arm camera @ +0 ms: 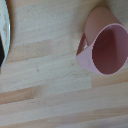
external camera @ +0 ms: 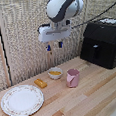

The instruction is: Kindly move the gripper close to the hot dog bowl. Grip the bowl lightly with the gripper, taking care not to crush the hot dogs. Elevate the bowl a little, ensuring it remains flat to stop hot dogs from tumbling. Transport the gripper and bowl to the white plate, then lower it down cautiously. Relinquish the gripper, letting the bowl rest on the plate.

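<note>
The hot dog bowl [external camera: 55, 73] is a small white bowl with the yellow-orange hot dogs [external camera: 55, 72] inside, standing on the wooden table. The gripper [external camera: 54, 46] hangs high above the bowl, well clear of it, with its blue-tipped fingers [external camera: 60, 45] apart and nothing between them. The white plate [external camera: 22, 100] with a speckled rim lies at the exterior view's left, near the table's front. In the wrist view a curved white edge [arm camera: 5, 30] shows at the frame border; I cannot tell which dish it is. Only a dark bit of one finger shows there, at the left border.
A pink cup [external camera: 73, 78] stands just right of the bowl in the exterior view and fills much of the wrist view [arm camera: 102, 42]. An oblong orange-yellow block [external camera: 40, 83] lies left of the bowl. A black appliance [external camera: 101, 42] stands at the back right.
</note>
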